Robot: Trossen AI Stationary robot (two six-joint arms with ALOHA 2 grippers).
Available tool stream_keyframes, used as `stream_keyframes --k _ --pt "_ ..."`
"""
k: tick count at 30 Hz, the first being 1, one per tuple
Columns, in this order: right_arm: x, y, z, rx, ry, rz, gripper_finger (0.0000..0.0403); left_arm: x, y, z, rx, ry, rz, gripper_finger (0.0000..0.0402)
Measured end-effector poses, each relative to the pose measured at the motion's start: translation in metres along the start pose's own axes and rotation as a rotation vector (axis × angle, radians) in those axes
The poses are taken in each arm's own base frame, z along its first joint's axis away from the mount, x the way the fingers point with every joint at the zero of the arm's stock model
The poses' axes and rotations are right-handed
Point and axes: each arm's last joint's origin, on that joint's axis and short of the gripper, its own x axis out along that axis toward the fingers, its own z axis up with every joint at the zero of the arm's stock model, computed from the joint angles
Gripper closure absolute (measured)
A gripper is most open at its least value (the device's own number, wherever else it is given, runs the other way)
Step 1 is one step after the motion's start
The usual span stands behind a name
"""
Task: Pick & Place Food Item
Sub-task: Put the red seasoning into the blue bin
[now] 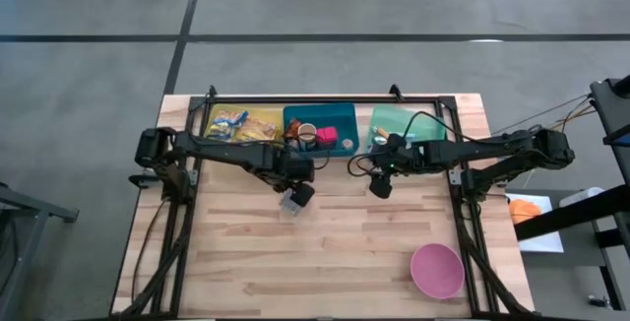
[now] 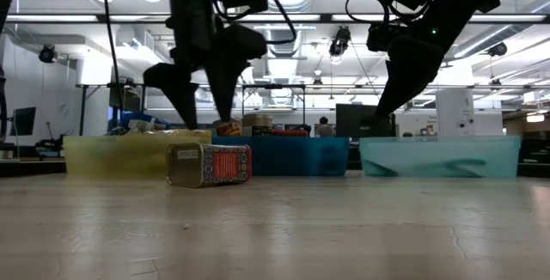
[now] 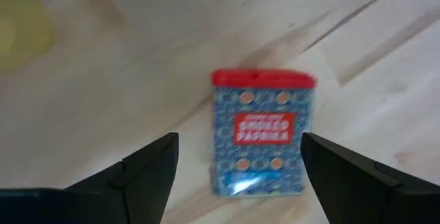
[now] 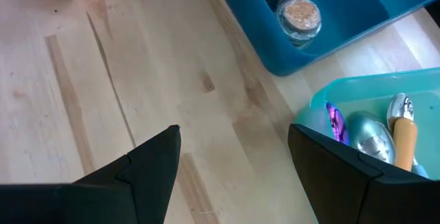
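We read "smoked paprika" on the tin (image 3: 261, 133) only in the left wrist view; the low view shows it lying on the counter (image 2: 344, 228), centre-left of frame. Left claw (image 2: 199, 112) hangs released directly above it, fingers pointing down. Right claw (image 4: 234, 162) hovers released, empty, by the teal bin (image 4: 385, 93).

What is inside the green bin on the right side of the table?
The right wrist view shows spoons with metal bowls, one with a wooden handle, and something purple in the green bin. The right gripper's finger and the frame edge hide the rest.
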Motion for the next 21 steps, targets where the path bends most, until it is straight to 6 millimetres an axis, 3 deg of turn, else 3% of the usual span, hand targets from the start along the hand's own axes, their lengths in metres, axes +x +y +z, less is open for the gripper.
stream_keyframes --k 10,21 --pt "0.000 0.002 0.000 -0.006 -0.001 0.004 0.0135 0.004 -0.008 -0.004 0.052 -0.020 -0.034 0.0090" --pt "-0.001 0.002 0.000 -0.007 -0.003 0.006 0.0135 0.024 -0.010 -0.017 0.175 -0.045 -0.075 0.0090"
